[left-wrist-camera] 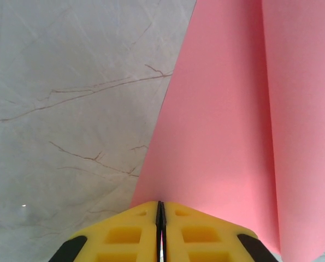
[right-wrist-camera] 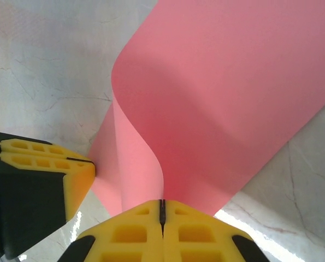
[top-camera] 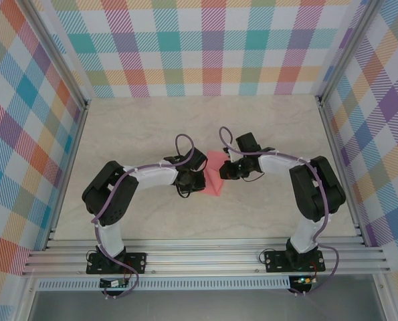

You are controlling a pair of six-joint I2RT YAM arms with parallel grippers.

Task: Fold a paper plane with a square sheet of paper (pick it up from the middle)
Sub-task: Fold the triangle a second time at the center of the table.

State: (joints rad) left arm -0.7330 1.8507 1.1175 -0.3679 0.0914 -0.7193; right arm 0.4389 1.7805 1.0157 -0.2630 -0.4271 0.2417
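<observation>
The thin square sheet of salmon-pink paper (top-camera: 214,175) sits at the middle of the pale marble-patterned counter (top-camera: 132,134), caught between the two arms. The left fingers (left-wrist-camera: 161,213) are still slightly open at its near edge, with the sheet running straight ahead of them and slightly to the right. The right fingers (right-wrist-camera: 162,214) are clamped on the paper, which rises ahead of them in a bowed, S-like curl, not flat.

From above, the sheet's long axis runs away from the arm bases. The left fingers (top-camera: 200,179) are at its left side and the right fingers (top-camera: 224,170) at its right, both equally close. In the right wrist view the left fingers (right-wrist-camera: 47,166) stand just beside the right pair, to their left, touching the paper's lower fold.

I judge this to be an early lengthwise fold, and the next move depends on bringing the two edges into line. Nothing else lies on the counter, and the checked walls (top-camera: 212,40) are well apart. The main risk is a skewed crease or the thin paper slipping.
</observation>
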